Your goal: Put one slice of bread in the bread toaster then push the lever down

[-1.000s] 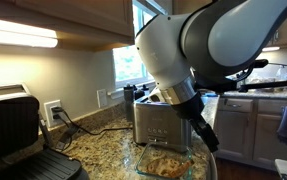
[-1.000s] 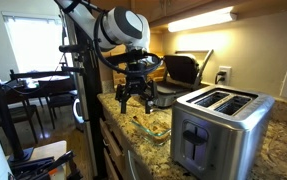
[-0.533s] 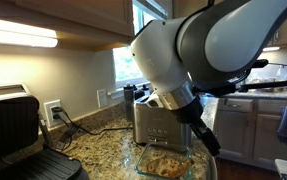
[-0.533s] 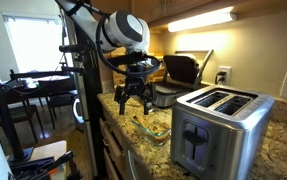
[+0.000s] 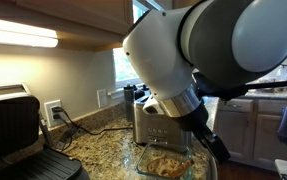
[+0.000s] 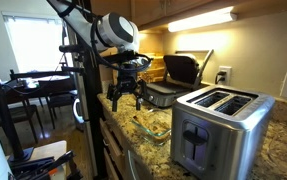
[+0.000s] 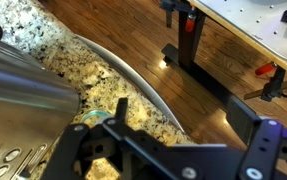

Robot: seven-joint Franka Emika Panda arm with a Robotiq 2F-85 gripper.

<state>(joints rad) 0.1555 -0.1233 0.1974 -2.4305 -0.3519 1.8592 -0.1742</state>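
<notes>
Wrist view: brushed-steel wall of the bread toaster fills the left side, small buttons low on its face. Speckled granite counter runs beside it to a curved edge, wooden floor beyond. My black fingers cross the bottom of this view, set far apart. In an exterior view my gripper hangs over the counter near its edge, jaws spread wide, nothing between them. It is off to one side of the glass dish and higher than the dish's rim, touching neither dish nor counter. The toaster stands well apart from the gripper, upright, with the dish between the two. Long slots show in its top; lever position I cannot make out. In an exterior view my arm blocks most of the picture. Below it, tan slices of bread lie heaped in the dish, which sits on the granite just in front of the toaster. I cannot count the slices. Black hinged grill press stands open at the near left, well clear of the dish. A wall outlet with a cord plugged in is behind it.
</notes>
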